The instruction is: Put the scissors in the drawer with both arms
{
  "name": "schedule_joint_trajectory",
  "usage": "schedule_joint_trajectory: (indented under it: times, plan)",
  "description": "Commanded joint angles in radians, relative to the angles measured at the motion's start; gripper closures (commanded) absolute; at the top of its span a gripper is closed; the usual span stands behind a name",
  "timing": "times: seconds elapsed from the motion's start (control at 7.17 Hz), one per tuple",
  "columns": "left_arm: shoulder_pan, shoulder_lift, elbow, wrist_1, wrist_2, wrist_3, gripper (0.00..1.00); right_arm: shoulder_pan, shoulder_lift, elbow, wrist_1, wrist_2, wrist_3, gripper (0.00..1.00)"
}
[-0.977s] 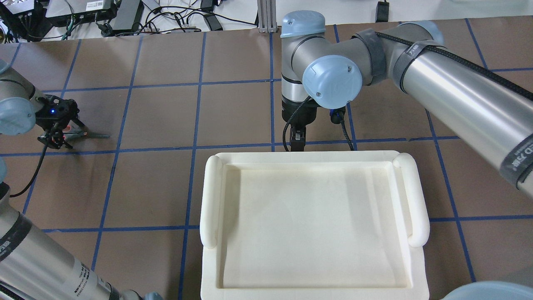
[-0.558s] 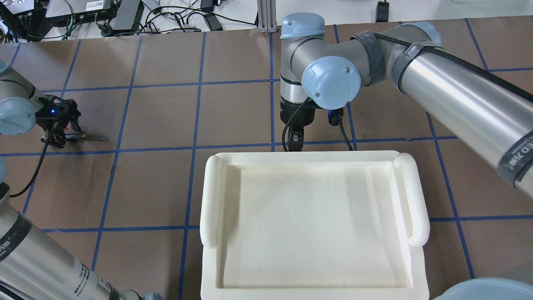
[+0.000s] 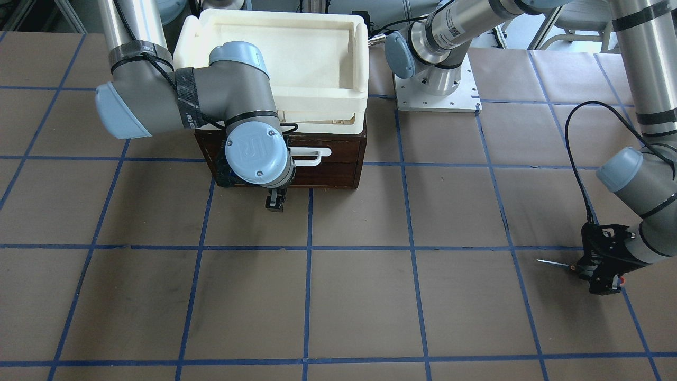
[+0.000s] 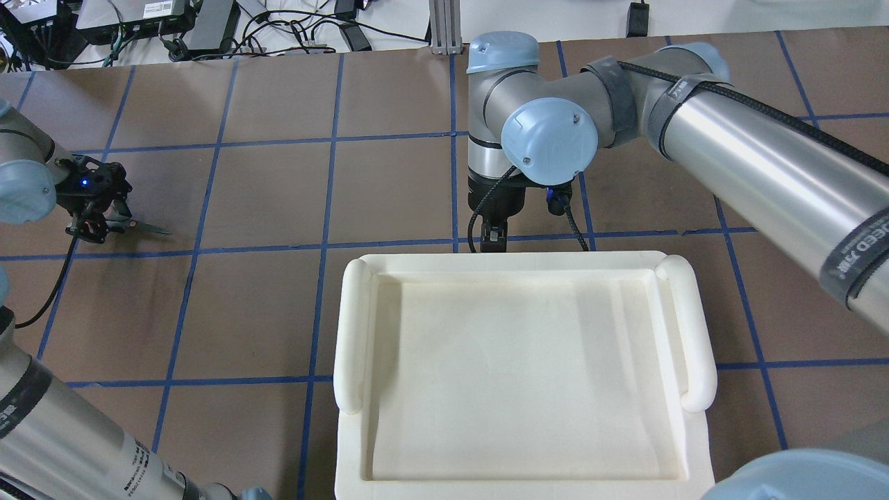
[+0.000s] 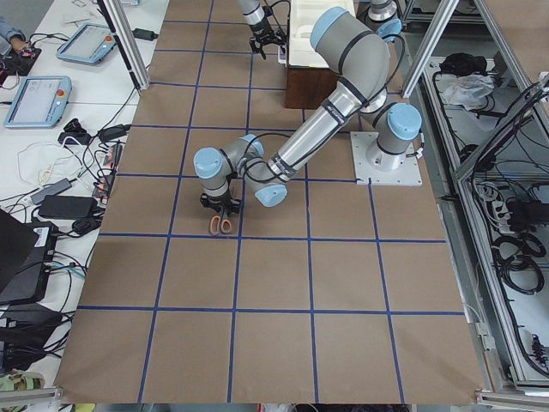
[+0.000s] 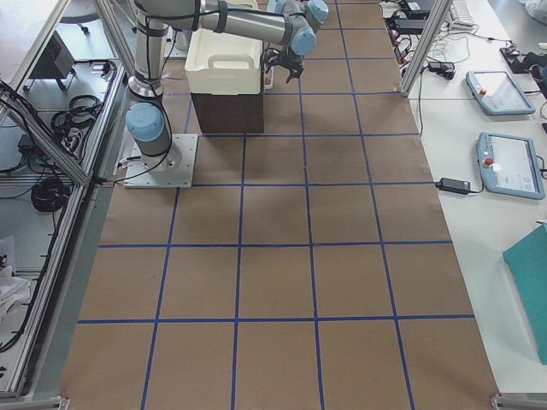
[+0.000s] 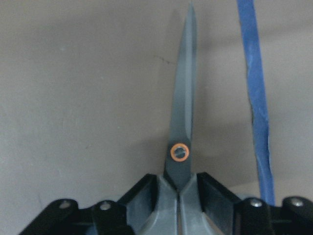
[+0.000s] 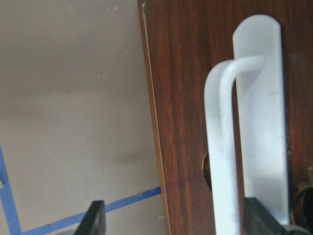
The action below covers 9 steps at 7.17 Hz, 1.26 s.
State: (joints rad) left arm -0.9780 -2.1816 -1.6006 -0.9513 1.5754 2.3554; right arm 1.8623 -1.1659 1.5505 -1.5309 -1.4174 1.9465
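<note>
The scissors (image 7: 183,122) have slim silver blades that point away from my left gripper (image 7: 178,196), which is shut on them just behind the orange pivot ring. In the overhead view this gripper (image 4: 94,212) is at the table's far left, low over the paper, with the blades (image 4: 149,228) sticking out to the right. The dark-brown drawer (image 3: 330,159) is shut under the cream tray. My right gripper (image 3: 275,203) hangs in front of the drawer face, open. In the right wrist view the white bar handle (image 8: 220,147) lies between its fingertips (image 8: 95,218).
The cream-white plastic tray (image 4: 351,326) sits on top of the drawer cabinet. The table is brown paper with a blue tape grid (image 4: 326,243). The robot's base plate (image 3: 436,87) is beside the cabinet. Cables and devices lie beyond the far table edge (image 4: 208,28).
My left gripper has closed on the scissors. My right wrist has shifted slightly in front of the drawer.
</note>
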Motion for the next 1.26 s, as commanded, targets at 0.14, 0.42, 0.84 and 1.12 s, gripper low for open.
schedule_joint_trajectory:
  times: [0.14, 0.42, 0.84, 1.12]
  plan:
    - [-0.011, 0.032, 0.002, 0.002, 0.0, -0.002, 0.88, 0.0, 0.005, 0.0, 0.0, 0.0, -0.012, 0.0]
    - [-0.04, 0.089, 0.002, -0.017, 0.003, -0.01, 1.0, 0.0, 0.005, 0.0, -0.005, 0.002, -0.012, 0.0]
    - [-0.076, 0.161, 0.017, -0.084, 0.005, -0.016, 1.0, 0.0, 0.005, 0.0, -0.011, 0.0, -0.011, 0.0]
    - [-0.112, 0.212, 0.018, -0.124, 0.026, -0.022, 1.0, 0.002, 0.003, 0.0, -0.067, -0.002, -0.012, 0.0]
